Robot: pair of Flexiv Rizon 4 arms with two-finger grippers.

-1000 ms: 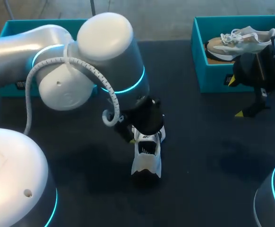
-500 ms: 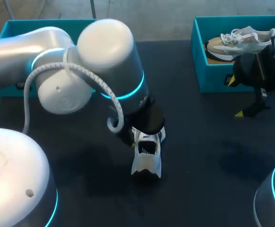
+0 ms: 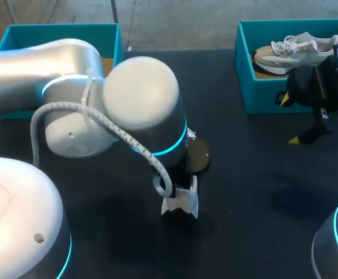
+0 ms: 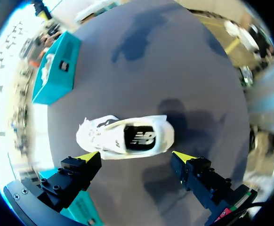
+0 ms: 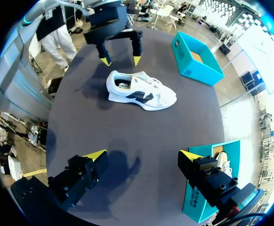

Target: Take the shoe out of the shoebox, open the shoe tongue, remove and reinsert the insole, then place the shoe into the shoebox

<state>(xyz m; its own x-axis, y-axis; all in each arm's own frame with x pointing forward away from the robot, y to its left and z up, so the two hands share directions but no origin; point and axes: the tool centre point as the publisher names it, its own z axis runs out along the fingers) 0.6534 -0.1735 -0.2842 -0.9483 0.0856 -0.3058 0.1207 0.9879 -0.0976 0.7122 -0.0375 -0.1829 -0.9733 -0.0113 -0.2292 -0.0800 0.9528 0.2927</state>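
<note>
White shoe (image 4: 125, 137) lies on the desk (image 4: 174, 70) just ahead of the left hand (image 4: 136, 156), its fingers parted. The right hand (image 5: 142, 154) also gapes, well apart from it.

Two sneakers: a white sneaker (image 4: 125, 136) on the desk (image 3: 262, 174), a beige sneaker (image 3: 297, 49) in a box. Two teal shoeboxes: left shoebox (image 3: 53, 30), right shoebox (image 3: 244, 87). Two end effectors: left end effector (image 4: 136, 155), right end effector (image 5: 144, 153). One desk.

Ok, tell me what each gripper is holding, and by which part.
Nothing is held. The left gripper hangs open over the white shoe, not touching it; the right gripper is open and empty.
</note>
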